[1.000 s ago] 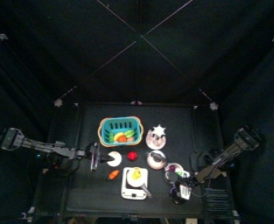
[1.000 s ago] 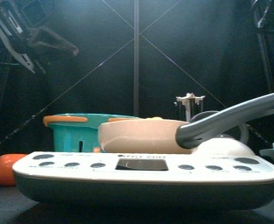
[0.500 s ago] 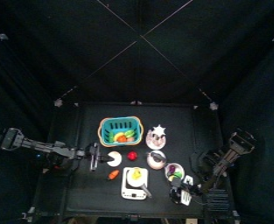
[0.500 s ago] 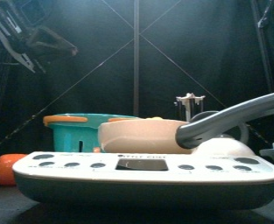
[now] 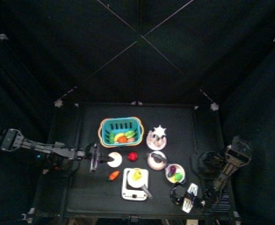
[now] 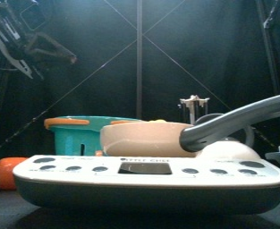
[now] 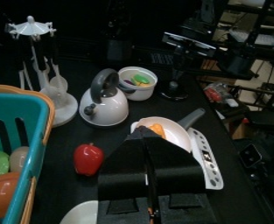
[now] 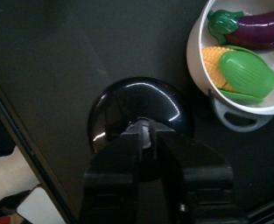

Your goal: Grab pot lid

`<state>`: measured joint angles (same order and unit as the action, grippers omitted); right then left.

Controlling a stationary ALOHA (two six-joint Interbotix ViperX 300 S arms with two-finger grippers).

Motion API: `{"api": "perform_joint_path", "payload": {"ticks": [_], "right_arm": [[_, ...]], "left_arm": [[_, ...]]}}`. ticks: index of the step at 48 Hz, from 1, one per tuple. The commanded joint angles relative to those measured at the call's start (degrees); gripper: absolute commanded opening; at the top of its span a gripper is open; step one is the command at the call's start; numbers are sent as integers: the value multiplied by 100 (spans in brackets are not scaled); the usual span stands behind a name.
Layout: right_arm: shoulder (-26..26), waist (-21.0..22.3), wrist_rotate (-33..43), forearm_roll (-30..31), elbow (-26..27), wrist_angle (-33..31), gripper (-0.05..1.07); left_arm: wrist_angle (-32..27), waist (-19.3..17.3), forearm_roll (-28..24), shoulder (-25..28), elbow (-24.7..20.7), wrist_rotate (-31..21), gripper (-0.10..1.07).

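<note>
The pot lid is a small, round, glossy black dome lying near the table's front right corner. In the right wrist view my right gripper stands straight over it, its jaws drawn together on the lid's middle. In the top view the right gripper is just in front of the white bowl of green and purple vegetables, which also shows in the right wrist view. My left gripper is shut and empty and rests at the table's left side. The lid is hidden in the front view.
A teal basket, a white stand, a kettle, a red pepper and a white stove with a tan pan fill the table's middle. The table's edge runs close beside the lid.
My right arm has swung toward the table's front edge, and its gripper has come down over the lid. The left arm has barely moved.
</note>
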<state>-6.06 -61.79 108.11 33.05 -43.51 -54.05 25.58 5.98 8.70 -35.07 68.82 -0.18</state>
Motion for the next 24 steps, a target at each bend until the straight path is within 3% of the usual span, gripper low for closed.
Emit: {"api": "perform_joint_path", "payload": {"ticks": [1,12,24], "right_arm": [[44,-35,114,9,114,9,65],[404,-132,343,-44,246,18,71],[466,-193,404,-158,193,26,71]], "left_arm": [[26,-26,26,-18,-79,9,-3],[35,-97,26,-185,-9,9,-3],[35,-70,176,-448,141,-9,-3]]}}
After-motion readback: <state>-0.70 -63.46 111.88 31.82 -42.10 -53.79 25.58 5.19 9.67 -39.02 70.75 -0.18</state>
